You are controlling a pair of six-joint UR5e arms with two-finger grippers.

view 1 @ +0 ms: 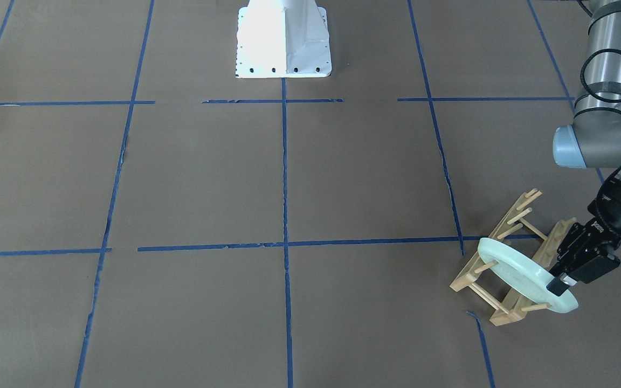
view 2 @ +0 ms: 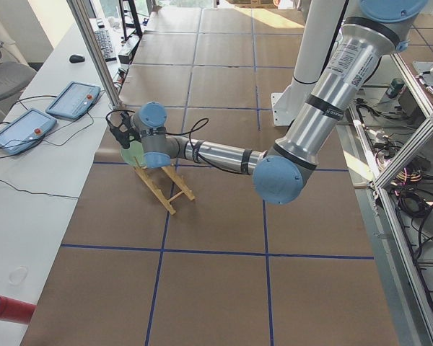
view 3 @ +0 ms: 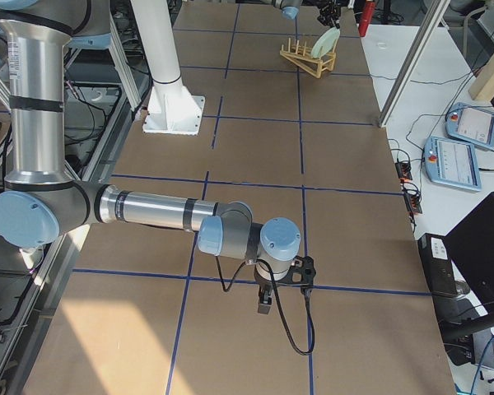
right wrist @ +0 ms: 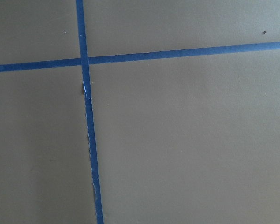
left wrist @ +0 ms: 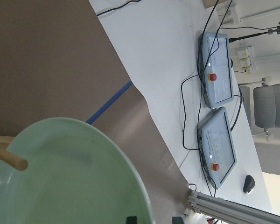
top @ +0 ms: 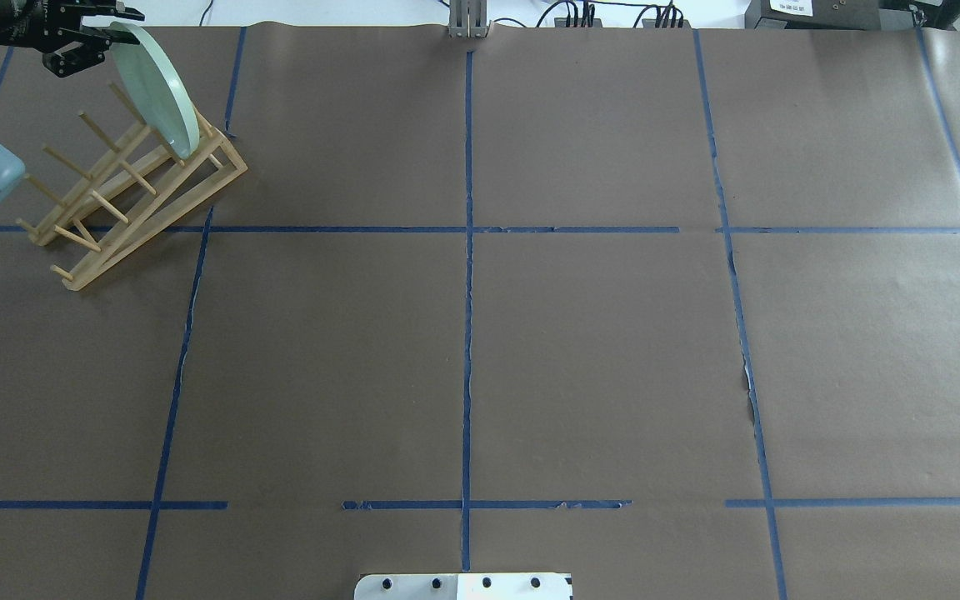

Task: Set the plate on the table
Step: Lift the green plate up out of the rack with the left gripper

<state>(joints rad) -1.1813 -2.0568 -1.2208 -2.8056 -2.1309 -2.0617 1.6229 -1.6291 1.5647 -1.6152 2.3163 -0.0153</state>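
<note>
Watching the feeds from my desk, I am seeing the left gripper (top: pixel 120 32) hovering at the top rim of the plate (view 1: pixel 518 275), over the table's (view 1: pixel 343 178) far left corner. Its jaws are standing apart, one on each side of the rim; in the left wrist view the two fingertips (left wrist: pixel 130 218) are peeking in at the bottom edge with the plate's edge running between them and a gap showing (so I am reading this as straddling, not clamping). The plate is sitting on edge in the wooden rack (top: pixel 130 196), leaning at a tilt between the pegs, and one peg (left wrist: pixel 9 158) is lying across its pale green face. The rack is standing on the brown paper just beside a crossing of blue tape lines (view 1: pixel 453 215).

The right gripper (view 3: pixel 263 303) is hanging low over the table on the robot's right, well apart from the rack. I am seeing only paper and tape through its wrist camera, so I cannot tell how its fingers are set.
</note>
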